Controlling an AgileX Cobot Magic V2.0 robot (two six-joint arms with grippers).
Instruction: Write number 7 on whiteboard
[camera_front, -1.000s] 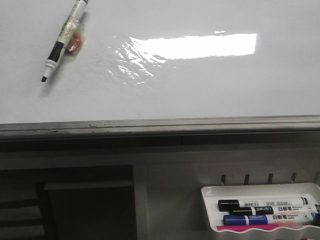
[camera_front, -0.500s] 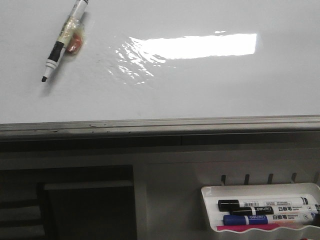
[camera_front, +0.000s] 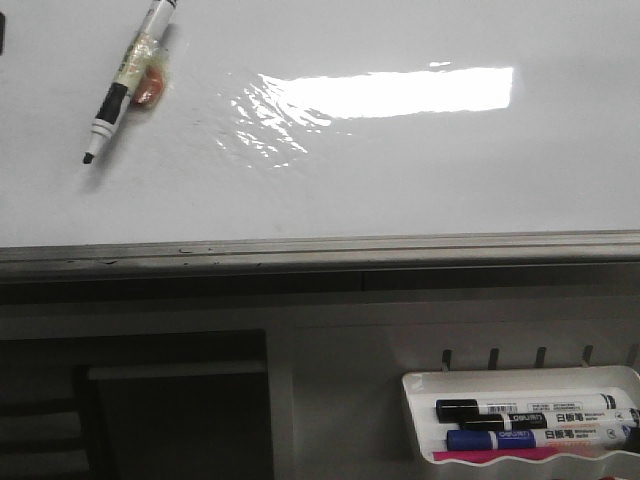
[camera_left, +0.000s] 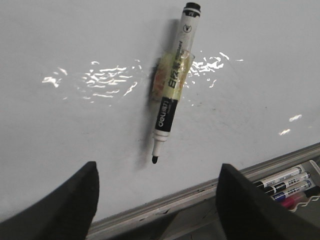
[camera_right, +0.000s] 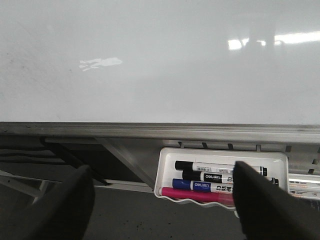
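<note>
Front view: you see the whiteboard (camera_front: 400, 170) filling the upper half, its grey metal bottom edge running across the middle. A black-capped marker (camera_front: 128, 80) lies at about ten o'clock on the board, uncapped tip pointing toward seven o'clock, its barrel wrapped in yellowish tape (camera_front: 140, 60) with an orange patch (camera_front: 150, 90) just beside it. A bright glare strip and wrinkled film sit near one o'clock of centre. No stroke of the number 7 is visible anywhere on the board — the surface is unmarked. At five o'clock, below the edge, a white tray (camera_front: 520, 378) holds black, blue and pink markers (camera_front: 530, 425).

Left wrist view: your left gripper (camera_left: 157, 200) stands released, its two dark fingers (camera_left: 60, 210) spread wide with nothing between them; the taped marker (camera_left: 172, 85) lies on the board beyond them, tip nearest the gap.

Right wrist view: your right gripper (camera_right: 160, 205) is likewise parted and empty — the tray (camera_right: 220, 152) lies between its fingers (camera_right: 270, 205), well beyond them.
</note>
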